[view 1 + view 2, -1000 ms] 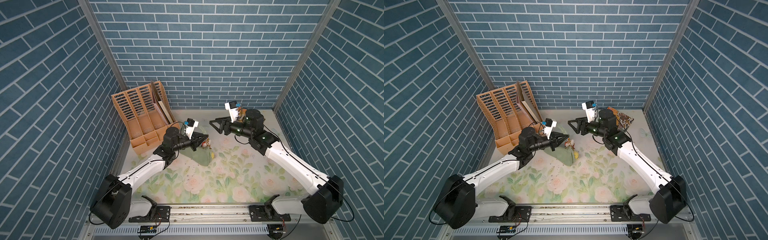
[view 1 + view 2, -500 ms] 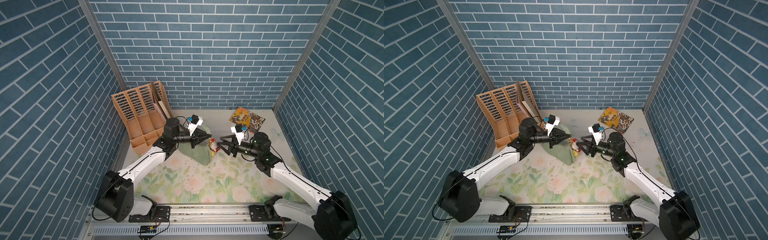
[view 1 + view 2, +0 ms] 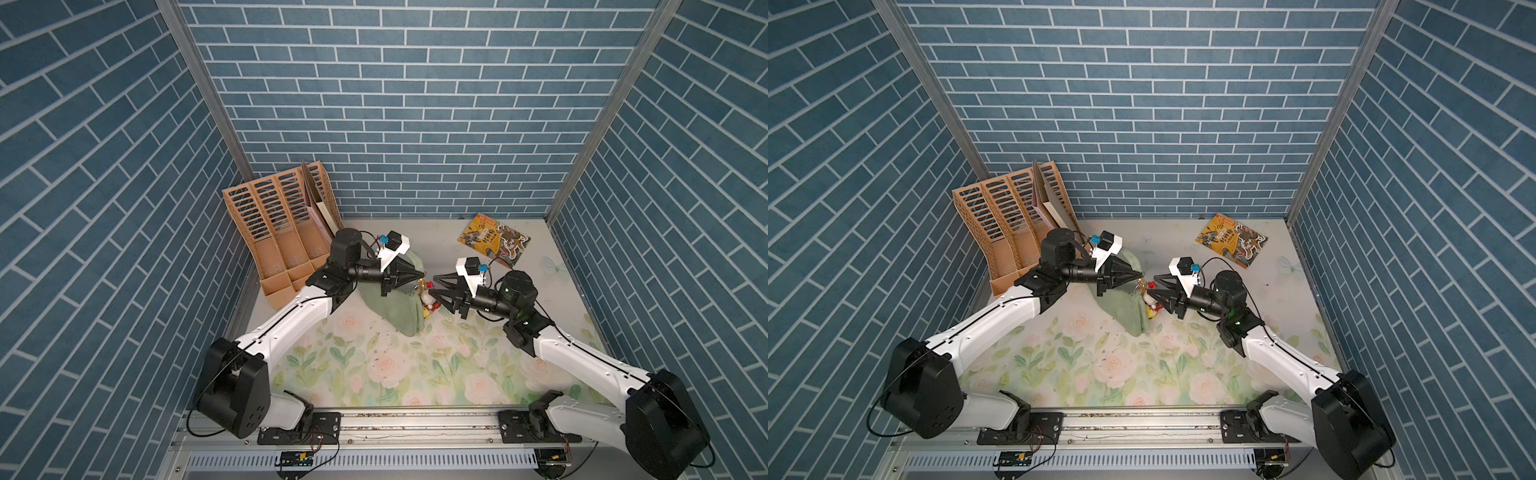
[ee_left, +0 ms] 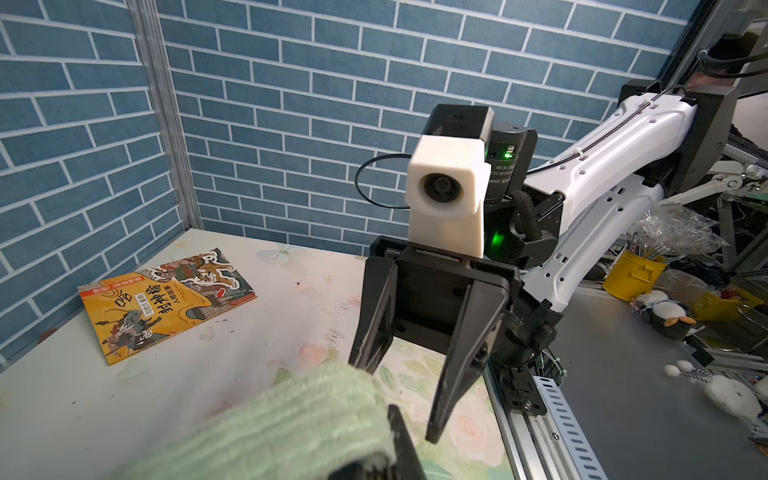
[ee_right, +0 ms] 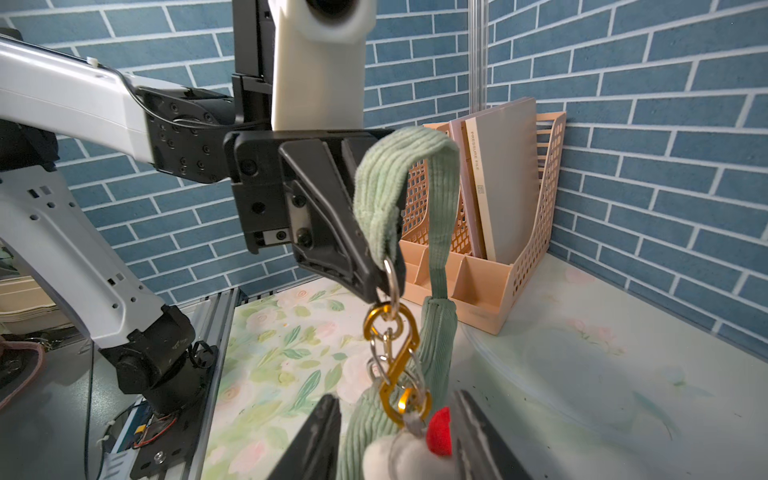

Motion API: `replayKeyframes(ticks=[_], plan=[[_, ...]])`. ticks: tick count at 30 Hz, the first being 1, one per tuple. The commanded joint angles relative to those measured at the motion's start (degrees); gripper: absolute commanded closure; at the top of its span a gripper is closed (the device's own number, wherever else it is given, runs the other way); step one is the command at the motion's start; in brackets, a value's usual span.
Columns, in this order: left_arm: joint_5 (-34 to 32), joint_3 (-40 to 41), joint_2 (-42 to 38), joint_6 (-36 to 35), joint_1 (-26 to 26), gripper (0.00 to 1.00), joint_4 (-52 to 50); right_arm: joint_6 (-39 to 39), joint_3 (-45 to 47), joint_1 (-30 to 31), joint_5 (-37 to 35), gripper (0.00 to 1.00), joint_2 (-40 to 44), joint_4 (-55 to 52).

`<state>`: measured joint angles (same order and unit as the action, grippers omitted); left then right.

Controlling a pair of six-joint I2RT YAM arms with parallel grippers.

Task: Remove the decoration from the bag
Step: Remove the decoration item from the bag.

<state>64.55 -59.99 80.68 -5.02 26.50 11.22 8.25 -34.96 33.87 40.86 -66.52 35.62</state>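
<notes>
Bag (image 3: 395,309): hung at frame centre above mat (image 3: 374,365). Decoration (image 3: 427,299): hung at its right edge, flanked by right gripper (image 3: 432,285), jaws apart. Strap (image 5: 399,166): clamped in left gripper (image 3: 422,274). Rack (image 3: 282,232) is placed upper left, booklet (image 3: 494,240) upper right.

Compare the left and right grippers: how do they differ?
The left gripper is shut on the bag, at its strap ring; the right gripper stands open around the decoration. The left gripper holds that ring up; the right gripper holds nothing. Both are black, facing each other.
</notes>
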Motion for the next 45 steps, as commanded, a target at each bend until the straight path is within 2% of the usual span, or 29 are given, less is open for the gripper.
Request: replayKeyframes(ticks=[1,9,15,28,45], plan=[[2.23,-0.39,-1.32,-0.96,-0.31,1.0,1.56,-2.36,-0.84,0.87,-2.14,0.55,0.79,1.81],[4.21,-1.03,-1.57,-2.97,-0.38,1.0,-0.5,-3.97,-6.53,1.03,0.53,0.59,-3.12,-4.51],[3.57,-1.25,-2.59,-4.65,-0.31,1.0,-2.62,-3.71,-7.43,1.22,0.24,0.58,-3.74,-5.33],[1.36,-0.34,-3.59,-3.77,-0.32,1.0,-0.42,-2.2,-5.82,5.68,-7.45,0.57,-1.59,-5.6],[1.12,-0.57,-4.28,-5.06,-0.31,1.0,-3.14,-2.72,-5.81,6.02,-10.67,0.75,-1.07,-5.71]])
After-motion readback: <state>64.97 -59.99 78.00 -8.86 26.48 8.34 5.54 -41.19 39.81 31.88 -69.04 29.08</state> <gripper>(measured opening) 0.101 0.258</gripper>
